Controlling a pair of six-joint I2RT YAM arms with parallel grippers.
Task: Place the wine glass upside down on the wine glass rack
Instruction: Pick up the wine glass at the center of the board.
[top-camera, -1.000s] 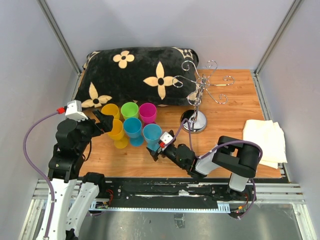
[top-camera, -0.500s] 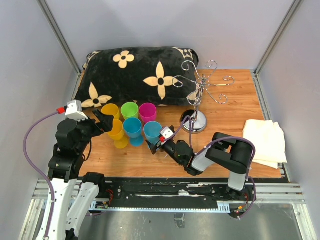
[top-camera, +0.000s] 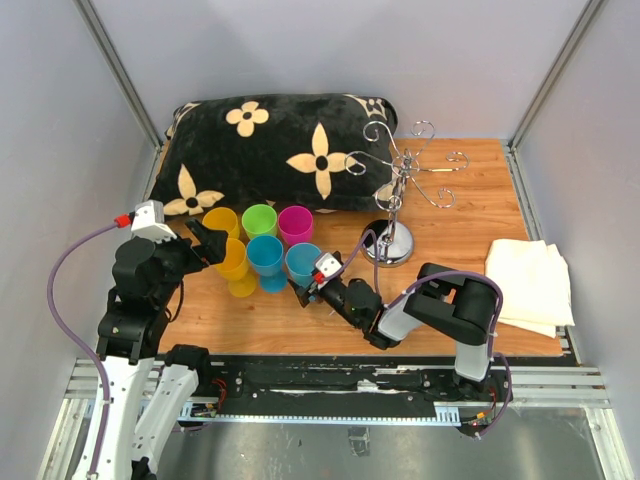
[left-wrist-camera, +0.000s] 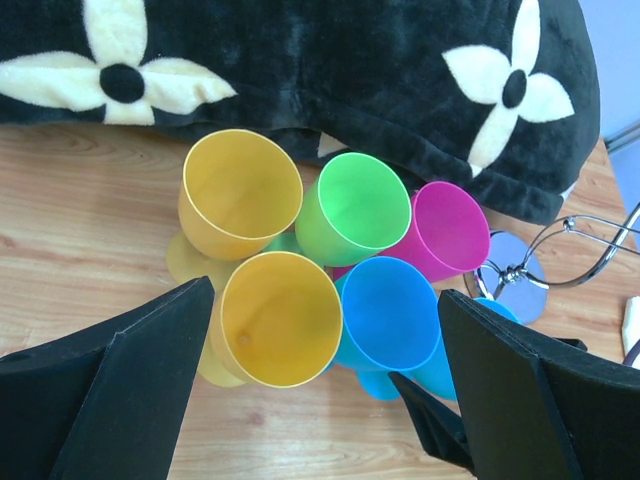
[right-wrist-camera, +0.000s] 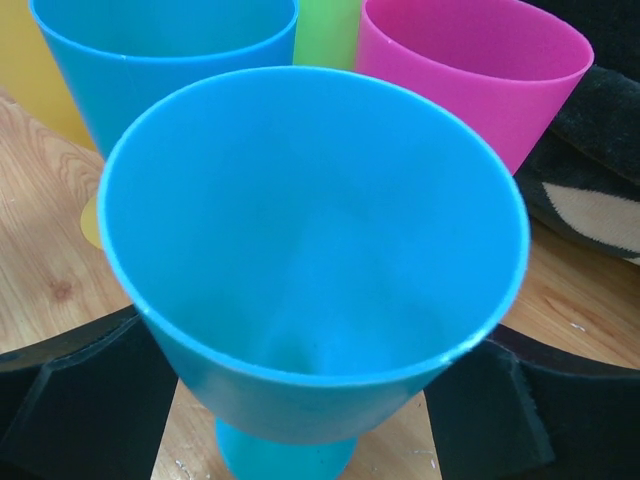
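Several plastic wine glasses stand upright in a cluster on the wooden table. My right gripper reaches low from the right and straddles the nearest blue wine glass. In the right wrist view that blue glass fills the frame, with a black finger on each side of its bowl; the bowl hides whether they touch it. My left gripper hangs open over the yellow glass and a second blue glass. The chrome wine glass rack stands bare at the back right.
A black cushion with cream flowers lies across the back of the table, right behind the glasses. Folded white cloth sits at the right edge. The rack's round mirrored base is just beyond my right arm.
My right gripper has slid left and forward round the nearest blue glass, and its jaws have narrowed a little. The left arm has not moved.
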